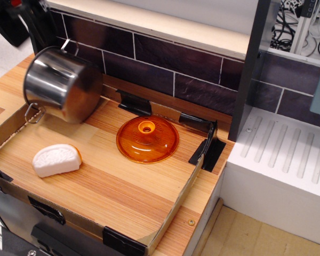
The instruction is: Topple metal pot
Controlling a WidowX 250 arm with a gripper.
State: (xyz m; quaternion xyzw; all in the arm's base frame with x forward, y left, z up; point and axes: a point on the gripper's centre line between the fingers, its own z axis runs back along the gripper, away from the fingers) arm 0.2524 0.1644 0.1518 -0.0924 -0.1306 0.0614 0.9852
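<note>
The metal pot [64, 85] lies tipped on its side at the back left of the wooden tray [122, 192]. Its rim faces left, with one wire handle at the top and the other low by the tray's left wall. My gripper [32, 21] is a dark shape in the top left corner, above and left of the pot and largely cut off by the frame edge. It looks apart from the pot. Its fingers do not show clearly.
An orange translucent domed lid [147, 139] sits in the middle of the tray. A white half-round piece [56, 160] lies at the front left. A dark tiled wall [176, 64] runs behind. A white ridged drainer [288, 154] is on the right.
</note>
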